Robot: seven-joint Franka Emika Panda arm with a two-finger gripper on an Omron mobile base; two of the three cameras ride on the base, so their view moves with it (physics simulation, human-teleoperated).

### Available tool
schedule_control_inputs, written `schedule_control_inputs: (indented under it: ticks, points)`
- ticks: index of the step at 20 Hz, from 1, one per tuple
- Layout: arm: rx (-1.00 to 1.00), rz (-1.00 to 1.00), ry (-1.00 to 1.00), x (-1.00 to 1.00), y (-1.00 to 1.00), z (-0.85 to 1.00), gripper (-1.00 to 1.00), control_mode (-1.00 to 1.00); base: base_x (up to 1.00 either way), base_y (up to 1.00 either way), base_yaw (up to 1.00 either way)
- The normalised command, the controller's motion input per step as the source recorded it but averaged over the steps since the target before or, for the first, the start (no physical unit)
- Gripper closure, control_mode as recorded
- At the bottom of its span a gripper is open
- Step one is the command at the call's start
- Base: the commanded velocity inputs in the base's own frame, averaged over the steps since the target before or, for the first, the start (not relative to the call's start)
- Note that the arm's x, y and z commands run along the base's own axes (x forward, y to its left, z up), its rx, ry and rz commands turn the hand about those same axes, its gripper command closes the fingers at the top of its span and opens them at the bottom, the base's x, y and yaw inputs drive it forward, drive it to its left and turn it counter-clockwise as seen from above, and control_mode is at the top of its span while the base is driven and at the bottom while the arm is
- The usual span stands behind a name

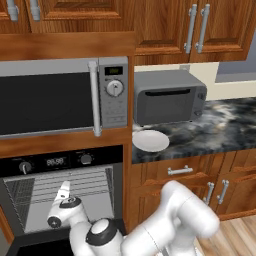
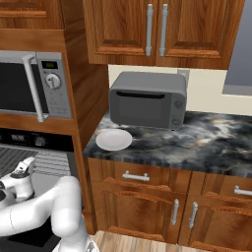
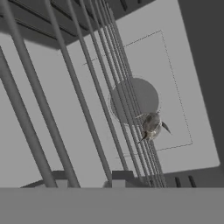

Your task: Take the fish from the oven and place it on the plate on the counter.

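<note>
The oven (image 1: 55, 161) stands open, its grey inside and wire rack (image 1: 85, 182) showing. My gripper (image 1: 64, 190) (image 2: 27, 165) reaches into the cavity. In the hand view its two fingertips (image 3: 59, 177) stand apart at the bottom, with rack wires running between them and nothing held. The fish (image 3: 152, 126), tiny and silvery-grey, lies past the tips and off to the right, resting on the rack wires. The white plate (image 1: 150, 140) (image 2: 113, 140) sits empty on the dark marbled counter (image 1: 220, 130) (image 2: 197, 142), to the right of the oven.
A silver-panelled microwave (image 1: 60, 100) (image 2: 29, 88) sits above the oven. A grey boxy appliance (image 1: 169, 96) (image 2: 146, 100) stands on the counter just behind the plate. Wooden drawers (image 1: 180, 171) lie under the counter, and wooden wall cabinets (image 2: 155, 29) hang above it.
</note>
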Motion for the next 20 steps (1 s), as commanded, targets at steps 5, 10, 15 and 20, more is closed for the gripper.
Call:
schedule_control_inputs:
  ticks: [5,10,15,20]
  points:
    - [0.00,0.06,-0.03,-0.62,0.00,-0.38,1.00,-1.00,0.00,0.00,0.00]
    - [0.00,0.07,0.00,-0.60,0.00,-0.29,1.00,-1.00,0.00,0.00,0.00]
    - [0.00,0.08,0.00,-0.64,0.00,-0.20,1.00,-1.00,0.00,0.00,0.00]
    - [0.00,0.07,0.00,-0.78,0.00,-0.29,1.00,-1.00,0.00,0.00,0.00]
